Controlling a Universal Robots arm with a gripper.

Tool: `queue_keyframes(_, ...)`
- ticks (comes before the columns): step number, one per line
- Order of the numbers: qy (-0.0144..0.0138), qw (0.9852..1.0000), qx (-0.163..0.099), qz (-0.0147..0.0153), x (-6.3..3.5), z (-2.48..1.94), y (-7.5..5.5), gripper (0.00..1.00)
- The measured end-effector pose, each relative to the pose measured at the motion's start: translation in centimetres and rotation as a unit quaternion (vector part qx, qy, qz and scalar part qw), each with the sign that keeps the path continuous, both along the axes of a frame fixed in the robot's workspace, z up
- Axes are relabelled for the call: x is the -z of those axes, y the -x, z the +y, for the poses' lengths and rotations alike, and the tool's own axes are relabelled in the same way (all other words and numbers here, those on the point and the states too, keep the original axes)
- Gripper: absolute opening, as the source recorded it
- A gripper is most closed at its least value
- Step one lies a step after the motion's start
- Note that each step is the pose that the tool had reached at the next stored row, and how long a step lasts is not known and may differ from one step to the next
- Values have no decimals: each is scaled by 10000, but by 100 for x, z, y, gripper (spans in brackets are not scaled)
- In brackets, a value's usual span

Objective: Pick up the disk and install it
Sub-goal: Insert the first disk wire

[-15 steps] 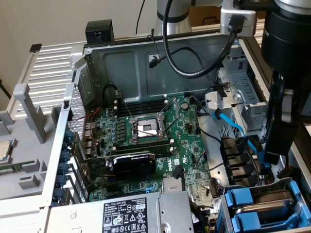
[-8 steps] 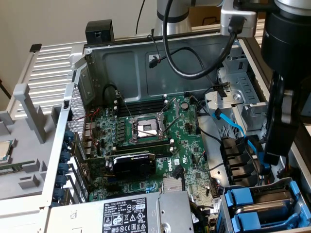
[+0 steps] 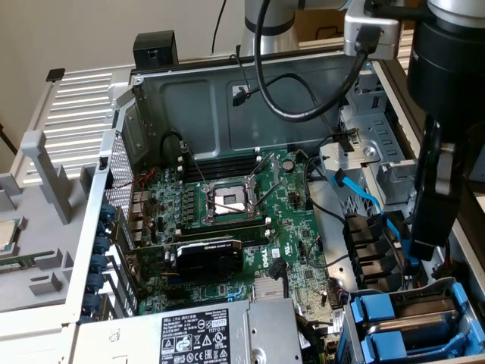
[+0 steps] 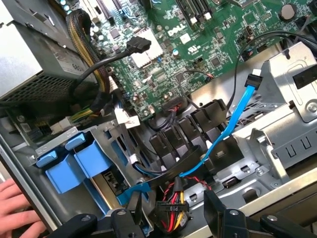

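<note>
Gripper (image 4: 173, 213) fingers stood spread and empty over cables (image 4: 174, 191), near the disk (image 4: 74, 166) lying in its corner bay (image 4: 106, 134). Judged rigid, fairly heavy, shock-sensitive; best held by its blue rails

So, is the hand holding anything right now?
No, the hand is open, its fingers spread apart with only loose cables behind the gap.

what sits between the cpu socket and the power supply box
A black graphics card, mounted on the green motherboard; the exterior view shows it.
</note>
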State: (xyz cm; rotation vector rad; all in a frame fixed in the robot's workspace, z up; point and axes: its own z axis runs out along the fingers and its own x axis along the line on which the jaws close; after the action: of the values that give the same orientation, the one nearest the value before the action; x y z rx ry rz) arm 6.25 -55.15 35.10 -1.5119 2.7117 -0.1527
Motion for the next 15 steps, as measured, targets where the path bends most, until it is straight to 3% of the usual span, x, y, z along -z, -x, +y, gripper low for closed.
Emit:
queue_keyframes(7,0,10000,11,16,2,-3,0,61)
queue_keyframes(10,0,10000,11,17,3,-3,0,59)
queue_keyframes(11,0,10000,11,18,3,-3,-1,52)
queue_keyframes(15,0,10000,11,23,7,-3,-7,52)
